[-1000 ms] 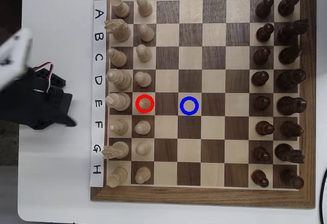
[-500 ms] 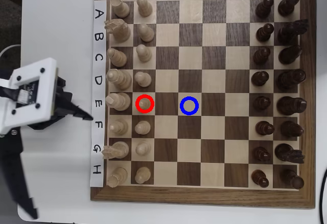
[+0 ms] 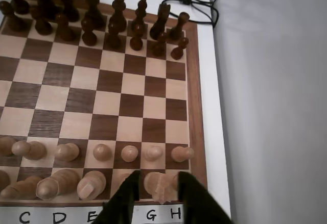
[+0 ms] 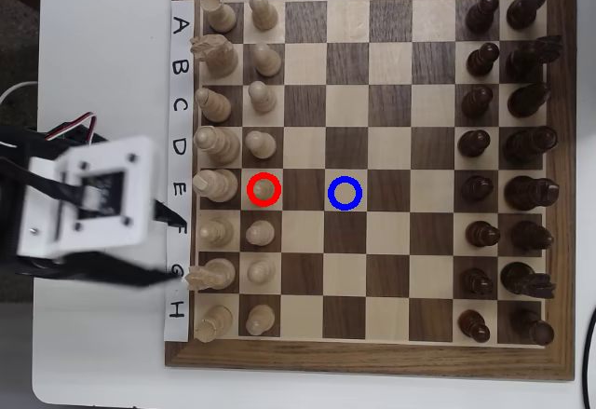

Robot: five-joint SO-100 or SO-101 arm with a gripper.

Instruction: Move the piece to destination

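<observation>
one pale pawn, the piece (image 4: 265,188), stands inside the red ring on row e, column 2, in the overhead view, with like pawns just beside it above and below and a taller pale piece (image 4: 216,185) to its left. the destination (image 4: 345,193), the blue-ringed light square, lies two columns to the right on the same row and is bare. the gripper (image 4: 166,241) hovers over the left edge of the chessboard (image 4: 372,358), by the f and g labels, with its jaws spread and holding nothing; the wrist view (image 3: 158,183) shows it above the near back row, right of row e. a good approach would shift toward row e, come down over the back-row piece, and straddle only the ringed pawn's head without nudging its neighbours.
</observation>
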